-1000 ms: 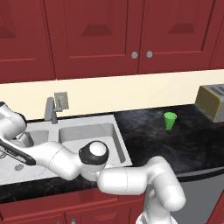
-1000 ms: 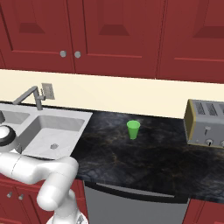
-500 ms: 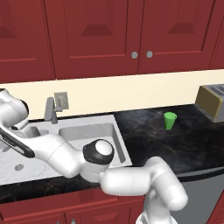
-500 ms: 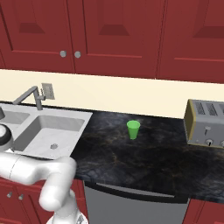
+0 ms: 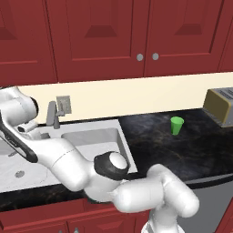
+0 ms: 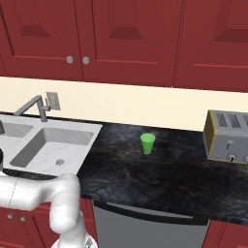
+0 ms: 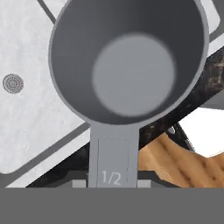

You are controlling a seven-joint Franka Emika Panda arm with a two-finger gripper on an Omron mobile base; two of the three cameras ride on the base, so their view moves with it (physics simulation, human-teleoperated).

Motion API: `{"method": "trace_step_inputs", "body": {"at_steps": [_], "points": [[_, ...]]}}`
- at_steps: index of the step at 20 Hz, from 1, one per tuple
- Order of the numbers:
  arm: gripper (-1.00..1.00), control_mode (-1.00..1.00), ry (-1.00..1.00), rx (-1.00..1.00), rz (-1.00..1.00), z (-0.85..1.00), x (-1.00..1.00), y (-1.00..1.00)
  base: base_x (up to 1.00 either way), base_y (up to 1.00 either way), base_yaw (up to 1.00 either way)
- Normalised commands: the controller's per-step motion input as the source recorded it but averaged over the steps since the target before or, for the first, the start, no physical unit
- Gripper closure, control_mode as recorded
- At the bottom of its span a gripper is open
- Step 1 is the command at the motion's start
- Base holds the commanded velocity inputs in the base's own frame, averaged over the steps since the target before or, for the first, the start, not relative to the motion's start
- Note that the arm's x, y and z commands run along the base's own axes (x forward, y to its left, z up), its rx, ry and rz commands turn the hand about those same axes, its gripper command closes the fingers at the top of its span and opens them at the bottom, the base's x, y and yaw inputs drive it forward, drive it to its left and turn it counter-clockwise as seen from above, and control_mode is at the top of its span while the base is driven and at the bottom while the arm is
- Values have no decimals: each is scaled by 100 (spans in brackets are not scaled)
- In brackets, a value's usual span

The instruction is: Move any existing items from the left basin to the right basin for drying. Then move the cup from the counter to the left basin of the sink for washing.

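Gripper clamped on the measuring cup (image 7: pixel 127 83) by its handle, above the left basin (image 7: pixel 26 87); thin handle may pivot; early release misses the right basin (image 6: pixel 48 145).

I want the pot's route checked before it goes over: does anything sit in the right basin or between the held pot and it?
Nothing visible does. The gripper holds the measuring pot by its handle above the sink, and the right basin looks bare around its drain.
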Motion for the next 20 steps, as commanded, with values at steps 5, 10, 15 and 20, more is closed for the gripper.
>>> {"method": "trace_step_inputs", "body": {"at_steps": [5, 10, 15, 20], "points": [[100, -100, 0, 8, -14, 0, -56, -63, 0, 0, 0], [100, -100, 0, 6, -11, 4, -27, -67, 0, 0, 0], [100, -100, 0, 3, -8, 1, -5, -65, 0, 0, 0], [100, -100, 0, 1, -7, 4, 0, -66, 0, 0, 0]]}}
